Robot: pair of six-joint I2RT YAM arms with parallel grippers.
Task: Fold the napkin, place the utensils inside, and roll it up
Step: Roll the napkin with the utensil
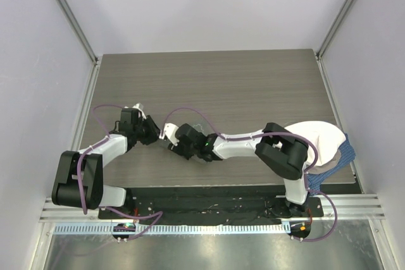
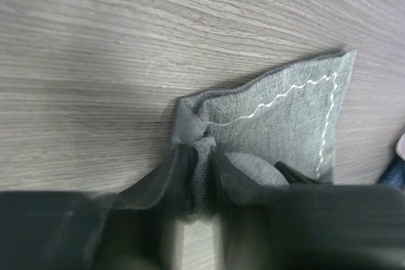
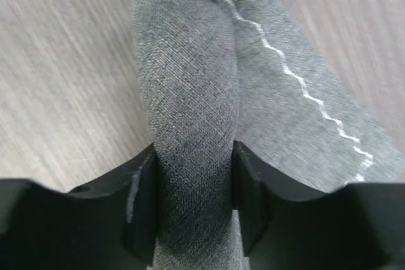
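Observation:
The grey-green napkin lies bunched on the wooden table, its pale zigzag stitching showing along one corner. My left gripper is shut on a gathered fold at the cloth's edge. In the right wrist view the napkin forms a thick roll running between the jaws, with a flat stitched flap beside it. My right gripper presses both pads against that roll. In the top view the left gripper and right gripper meet at the table's left-centre and cover the cloth. The utensils are hidden.
A cream-white cloth lies at the table's right edge, over a blue checked cloth. The right arm stretches across the front of the table. Metal frame rails border both sides.

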